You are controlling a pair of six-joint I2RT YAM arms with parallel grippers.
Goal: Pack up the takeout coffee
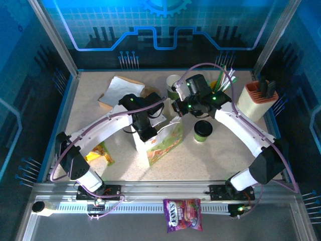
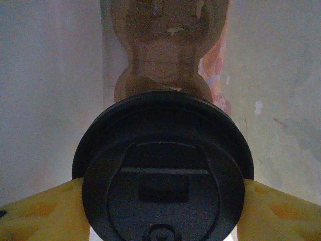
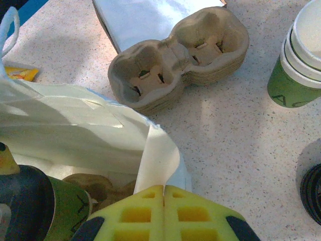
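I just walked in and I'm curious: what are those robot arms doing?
They are packing coffee. The left gripper holds a lidded coffee cup down inside the paper bag, above a cardboard carrier. The right gripper pinches the bag's rim, holding it open. The second coffee cup stands on the table.

Down at the near rail, the candy packet [image 1: 182, 215] reads "FOX'S" in white letters. On the coffee cup [image 3: 65, 208] in the bag [image 3: 75, 115] there's a dark mark on the green, too blurred to read. Same story on the cup stack [image 3: 288, 85], back middle.
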